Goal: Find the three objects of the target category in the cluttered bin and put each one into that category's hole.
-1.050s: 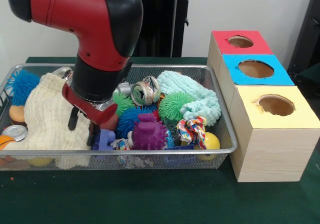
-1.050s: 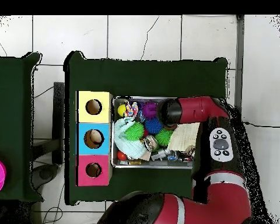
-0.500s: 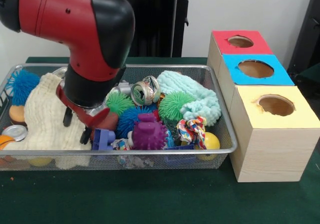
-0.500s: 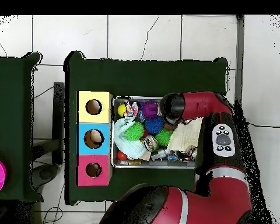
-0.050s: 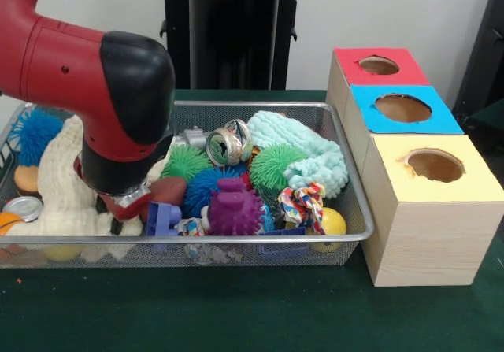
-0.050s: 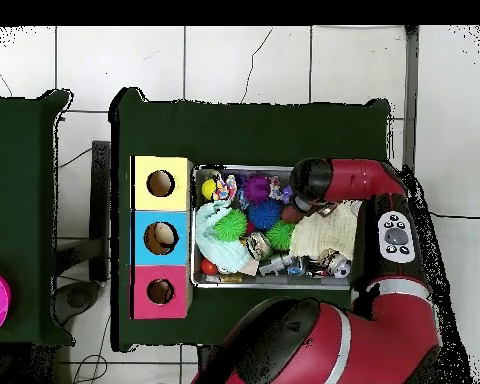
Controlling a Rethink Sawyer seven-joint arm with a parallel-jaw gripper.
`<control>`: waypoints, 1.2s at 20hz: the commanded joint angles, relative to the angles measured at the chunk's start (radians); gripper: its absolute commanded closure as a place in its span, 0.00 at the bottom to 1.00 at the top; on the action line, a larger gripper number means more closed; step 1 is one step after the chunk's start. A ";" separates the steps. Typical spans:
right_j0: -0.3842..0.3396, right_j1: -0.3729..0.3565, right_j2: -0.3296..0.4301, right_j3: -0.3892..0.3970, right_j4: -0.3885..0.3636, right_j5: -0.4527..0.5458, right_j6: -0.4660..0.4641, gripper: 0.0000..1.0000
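A wire mesh bin (image 5: 236, 240) holds a jumble of things. They include a cream cloth (image 5: 67, 187), a mint cloth (image 5: 315, 151), two green spiky balls (image 5: 276, 165), a blue spiky ball (image 5: 205, 185), a purple spiky toy (image 5: 234, 208), crushed cans (image 5: 224, 143), a blue plastic block (image 5: 163, 216) and a yellow ball (image 5: 332, 222). My gripper (image 5: 118, 220) is low at the cream cloth's front edge, just left of the blue block, mostly buried behind the black wrist. From above, the wrist (image 6: 308, 181) covers it.
Three boxes with round holes stand beside the bin: yellow (image 5: 472, 183) nearest, blue (image 5: 441, 120) in the middle, red (image 5: 346, 61) farthest. Another blue spiky ball (image 5: 35, 131) and a silver lid (image 5: 24, 208) lie at the bin's left end. A colourful rope toy (image 5: 302, 202) sits by the yellow ball.
The arm has swung left and lower. The gripper came from just above the cream cloth down onto its front edge.
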 commanded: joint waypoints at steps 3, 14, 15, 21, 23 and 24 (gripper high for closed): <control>-0.005 0.077 0.084 0.008 -0.023 0.098 -0.322 1.00; 0.124 -0.244 -0.014 0.221 -0.046 0.049 -0.194 1.00; 0.155 -0.285 -0.040 0.234 -0.066 0.034 -0.173 1.00; 0.323 -0.396 -0.205 0.241 -0.185 0.004 -0.032 1.00; 0.327 -0.418 -0.207 0.258 -0.155 0.031 -0.042 1.00; 0.328 -0.430 -0.206 0.268 -0.137 0.049 -0.049 1.00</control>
